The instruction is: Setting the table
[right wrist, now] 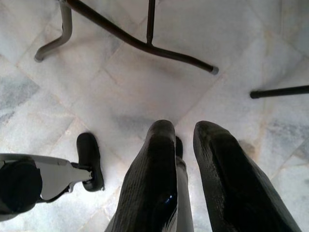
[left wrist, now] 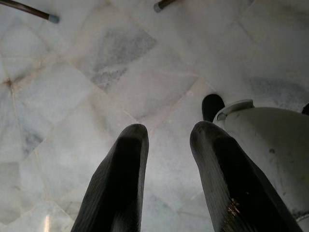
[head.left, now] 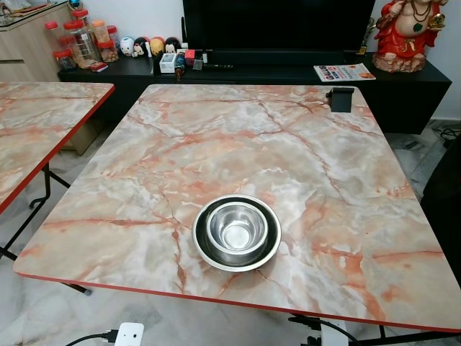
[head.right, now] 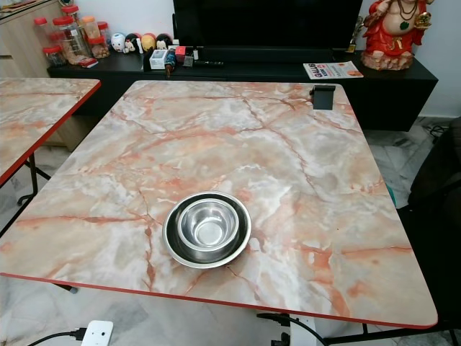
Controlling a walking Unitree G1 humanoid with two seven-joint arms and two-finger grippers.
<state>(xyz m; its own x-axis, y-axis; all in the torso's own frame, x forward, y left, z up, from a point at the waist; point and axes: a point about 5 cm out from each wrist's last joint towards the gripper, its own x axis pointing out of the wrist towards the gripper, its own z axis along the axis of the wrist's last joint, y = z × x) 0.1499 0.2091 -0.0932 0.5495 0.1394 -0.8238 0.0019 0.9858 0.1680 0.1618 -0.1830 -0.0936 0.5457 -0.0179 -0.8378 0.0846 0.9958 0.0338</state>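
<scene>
A small steel bowl (head.left: 236,229) sits nested inside a wider dark-rimmed steel bowl (head.left: 202,250), near the front edge of the marble-patterned table (head.left: 252,137) with its red rim. Both arms hang idle below table height. In the left wrist view my left gripper (left wrist: 169,133) is open over the pale floor tiles, with nothing between its fingers. My right gripper (right wrist: 185,129) also points down at the floor, its fingers a narrow gap apart and empty.
A small black stand (head.left: 341,99) sits at the table's far right corner. A second marble table (head.left: 43,122) stands to the left. Behind is a low black cabinet (head.left: 288,72) with jars (head.left: 79,40), a magazine (head.left: 344,72) and a red statue (head.left: 407,32). A white part of my arm shows above the floor.
</scene>
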